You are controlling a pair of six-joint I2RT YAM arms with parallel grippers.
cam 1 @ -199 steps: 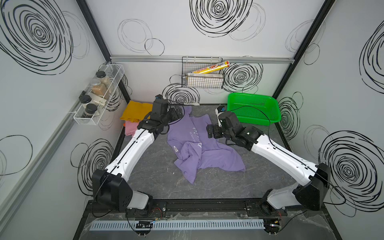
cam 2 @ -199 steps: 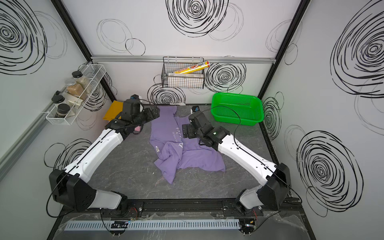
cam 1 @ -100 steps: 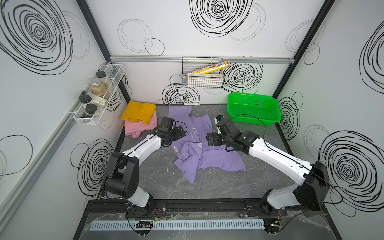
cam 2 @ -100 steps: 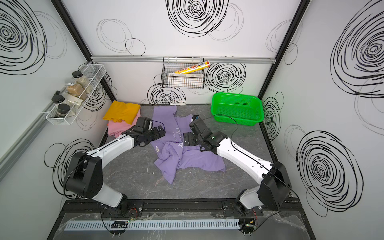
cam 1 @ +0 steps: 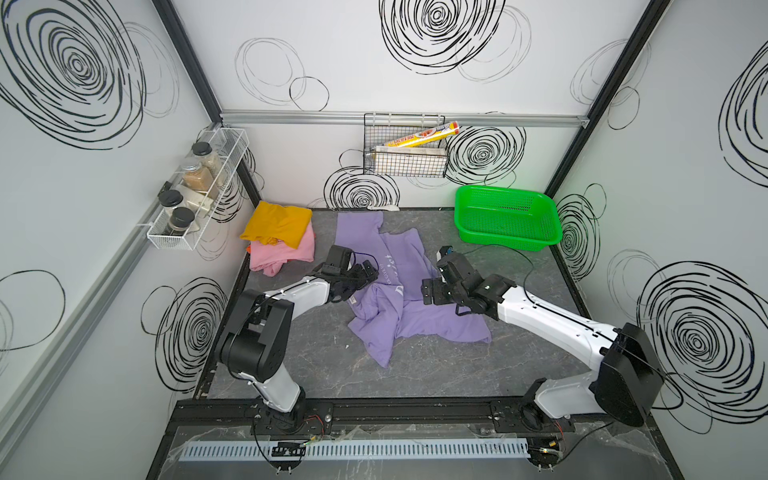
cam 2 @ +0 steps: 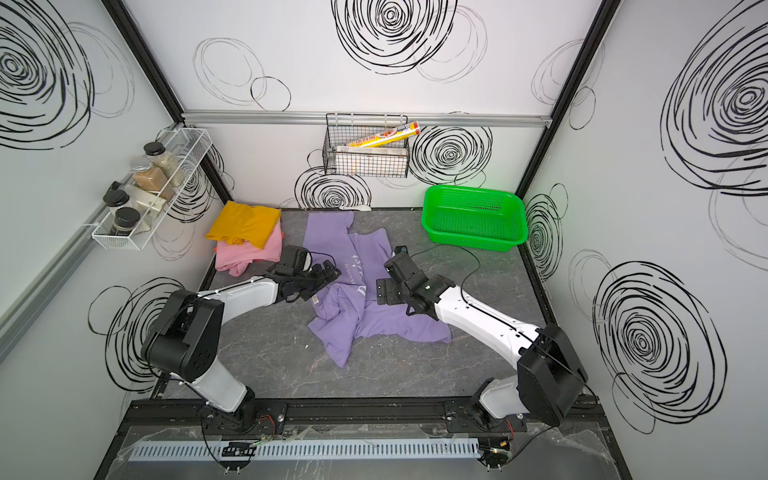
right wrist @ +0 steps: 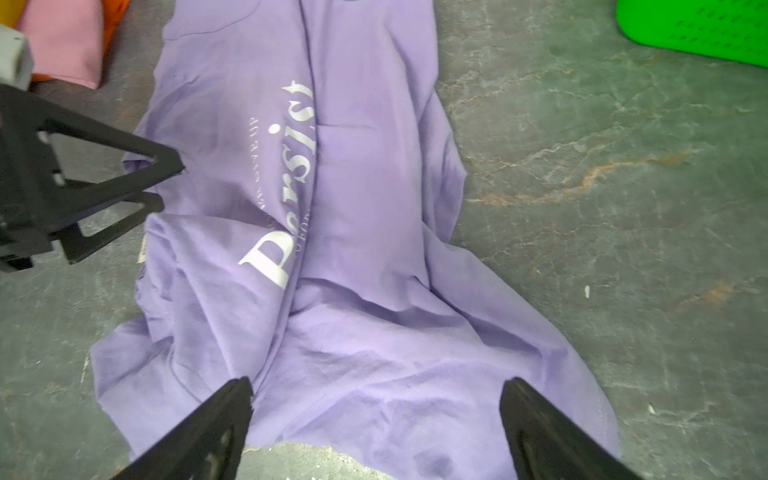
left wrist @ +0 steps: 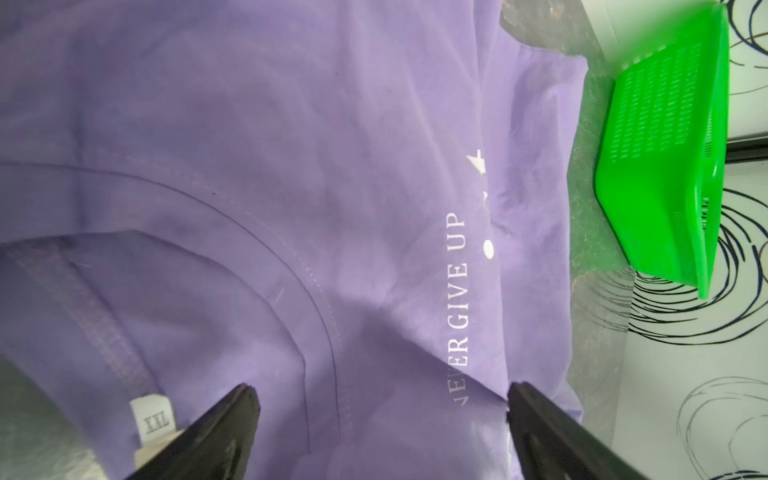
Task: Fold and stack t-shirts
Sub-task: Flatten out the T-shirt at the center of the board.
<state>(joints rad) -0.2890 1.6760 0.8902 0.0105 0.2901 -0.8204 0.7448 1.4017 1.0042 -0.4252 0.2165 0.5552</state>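
Four t-shirts lay on a grey, marbled worktop [cam 1: 415, 374]. One lavender t-shirt [cam 1: 440, 326], soft and creased, sprawled crumpled at the centre, its white "Persist" lettering [right wrist: 286, 178] half lost in a fold and an XXL tag [left wrist: 156, 422] at the collar. Far left, a mustard-yellow t-shirt [cam 1: 277, 222] sat folded on a pink t-shirt [cam 1: 297, 249] and an orange one. A green perforated basket [cam 1: 505, 190] stood far right. The left gripper [left wrist: 378, 392] hung low at the lavender collar, jaws spread; the right gripper [right wrist: 374, 384] hovered over the shirt's right side, jaws also spread, gripping nothing. A second earlier the left arm had been higher above the lavender shirt; it had since come down.
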